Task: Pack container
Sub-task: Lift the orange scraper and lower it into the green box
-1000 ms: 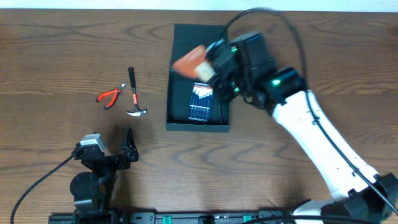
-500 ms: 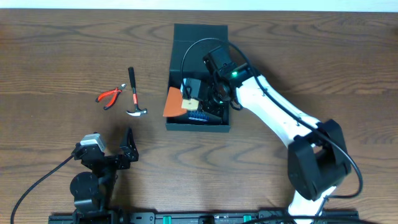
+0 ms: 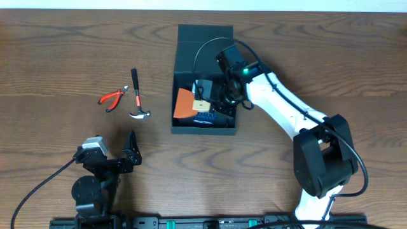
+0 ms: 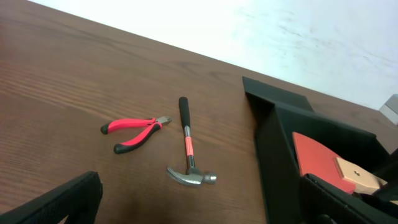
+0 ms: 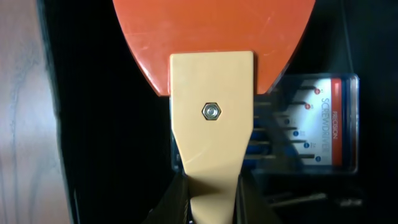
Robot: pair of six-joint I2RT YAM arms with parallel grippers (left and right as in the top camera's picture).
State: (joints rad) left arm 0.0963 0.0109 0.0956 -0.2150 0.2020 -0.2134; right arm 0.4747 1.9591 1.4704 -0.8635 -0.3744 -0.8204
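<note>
My right end effector (image 5: 211, 198), pinching the scraper (image 3: 186, 103) by its handle, hung inside the container (image 3: 203, 130), blade pointing toward the tabletop's (image 3: 63, 51) left edge, screwdriver set (image 5: 311, 127) directly beneath.

The right claw (image 5: 211, 198) is now lower, its orange scraper (image 3: 185, 103) down inside the container (image 3: 203, 130) rather than raised above the flap.

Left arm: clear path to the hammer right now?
Probably yes. The hammer lies flat just ahead of the open left gripper, nothing between them; the pliers lie apart beside it, and the right gripper is in the container, holding a scraper.
</note>
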